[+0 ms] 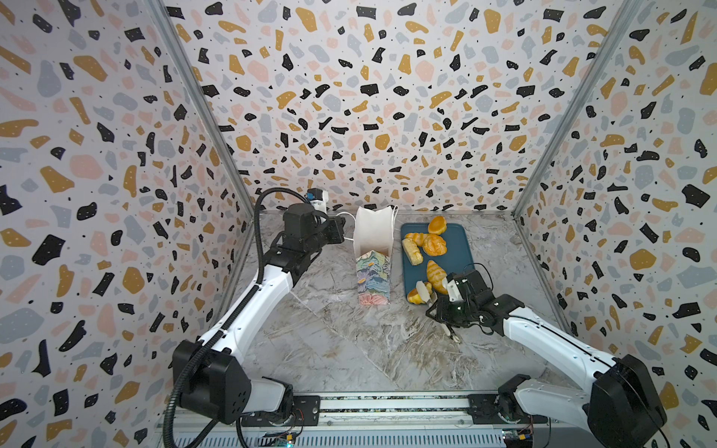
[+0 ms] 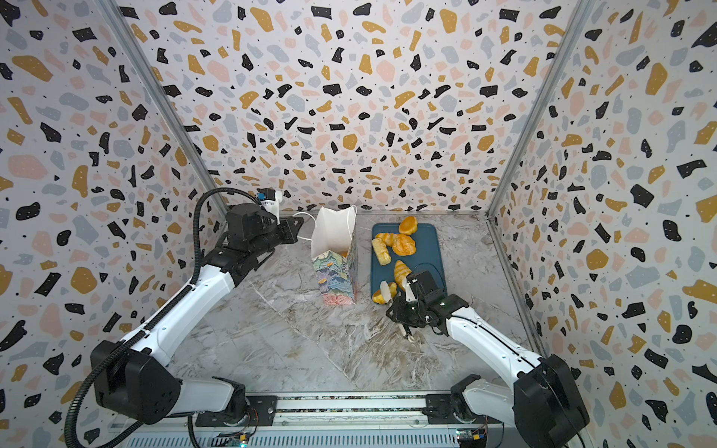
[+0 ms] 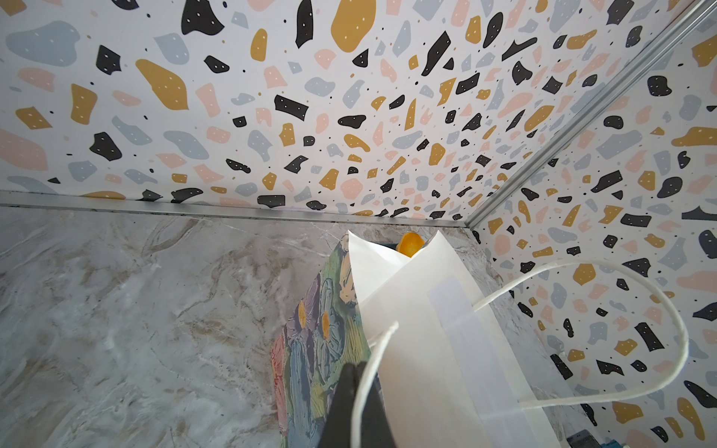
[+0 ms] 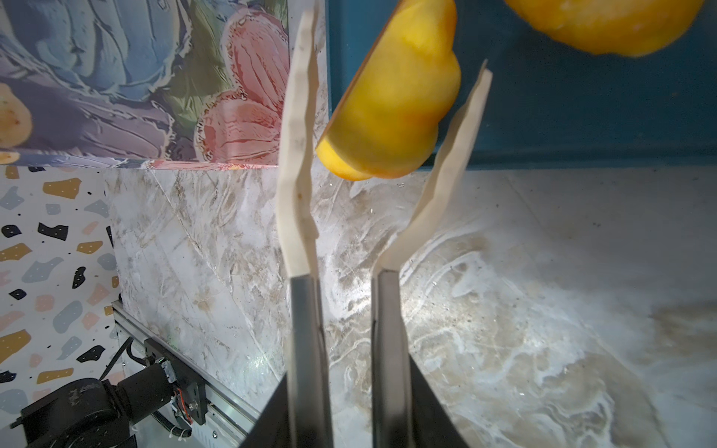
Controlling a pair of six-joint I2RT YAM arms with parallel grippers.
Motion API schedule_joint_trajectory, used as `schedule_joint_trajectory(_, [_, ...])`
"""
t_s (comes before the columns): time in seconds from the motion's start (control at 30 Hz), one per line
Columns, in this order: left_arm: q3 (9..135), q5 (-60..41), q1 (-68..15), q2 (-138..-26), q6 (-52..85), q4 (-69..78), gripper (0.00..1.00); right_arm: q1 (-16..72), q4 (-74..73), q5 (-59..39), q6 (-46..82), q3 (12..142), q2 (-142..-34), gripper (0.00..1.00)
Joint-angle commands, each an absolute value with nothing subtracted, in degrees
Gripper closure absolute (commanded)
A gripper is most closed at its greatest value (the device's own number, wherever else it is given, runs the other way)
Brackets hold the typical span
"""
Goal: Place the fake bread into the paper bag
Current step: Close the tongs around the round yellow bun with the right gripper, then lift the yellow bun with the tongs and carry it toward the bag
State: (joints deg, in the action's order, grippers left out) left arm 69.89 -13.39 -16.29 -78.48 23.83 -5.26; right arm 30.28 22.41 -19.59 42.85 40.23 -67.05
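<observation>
tall floral paper bag [image 1: 372, 279] upright, mouth open, mid-width near far edge of counter [image 1: 341, 349], just left of flat dark teal tray [image 1: 459, 242]. left gripper [image 1: 343, 229]: fingers closed on bag at one of its white cord handles [image 3: 684, 341]. right gripper [image 4: 394, 77]: fingers apart, straddling small glossy golden bun [image 1: 413, 298] at tray's near left corner, gap showing each side, so no squeeze yet. bun pokes over tray edge. rest of golden fake bread [image 1: 434, 245] sits further back on tray: croissants, pale ridged loaf, round buns.
</observation>
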Motion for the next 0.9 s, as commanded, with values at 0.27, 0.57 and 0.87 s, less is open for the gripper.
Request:
schedule_joint_trajectory(0.27, [69.58,-13.31,-16.00,-77.58,23.84,-3.78,1.00,30.54,20.85,-20.29,42.45,39.99,-67.12,0.69])
schedule_joint_trajectory(0.57, [69.42,-13.16,-16.08,-77.67,23.82,-3.60,1.00,30.46,21.22,-20.43,42.19,40.48,-66.71,0.81])
schedule_joint_trajectory(0.87, [69.48,-13.05,-16.00,-78.03,23.85,-3.77,1.00,30.48,21.86,-19.75,41.90,43.00,-65.86,0.83])
